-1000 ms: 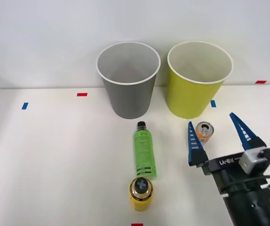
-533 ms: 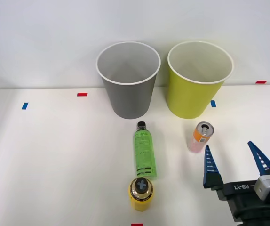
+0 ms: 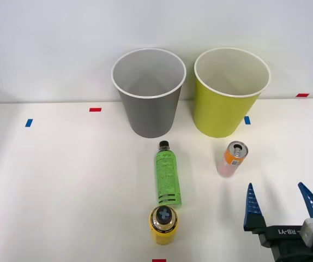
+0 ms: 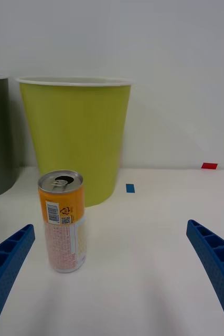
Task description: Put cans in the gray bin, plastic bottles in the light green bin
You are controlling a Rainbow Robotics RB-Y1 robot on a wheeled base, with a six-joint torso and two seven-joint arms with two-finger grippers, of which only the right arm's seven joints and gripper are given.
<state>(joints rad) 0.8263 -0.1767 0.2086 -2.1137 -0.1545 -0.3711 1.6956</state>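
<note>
From my station I see a white bench (image 3: 64, 180) running up to a plain white wall (image 3: 47, 43), and I can make out nothing else of the room. Small tape marks dot the bench top: a blue one (image 3: 29, 123) at about 10 o'clock, a red one (image 3: 95, 109) just left of the bins, another blue one (image 3: 247, 120) by the foot of the light green bin, a red one (image 3: 302, 95) far out at 2 o'clock, and a red one (image 3: 158, 260) at the near edge at 6 o'clock. The gray bin (image 3: 148, 93) and the light green bin (image 3: 230, 91) stand upright side by side at the back, near each other but apart, gray at 12 o'clock and green at 1 o'clock. The green bottle (image 3: 167, 174) lies on its side in the middle of the bench, its dark cap pointing toward the gray bin. Just nearer me, at its base end, the yellow bottle (image 3: 163, 224) stands with its dark cap up. The orange-and-pink can (image 3: 232, 159) stands upright at about 3 o'clock from the green bottle, in front of the light green bin and clear of it; in the wrist view its pull-tab top looks already opened. My right gripper (image 3: 282, 203) sits at 5 o'clock, low over the bench, its blue ribbed fingers (image 4: 7, 257) spread wide and holding nothing; the can stands beyond the fingertips, off toward the left finger rather than centred between them.
</note>
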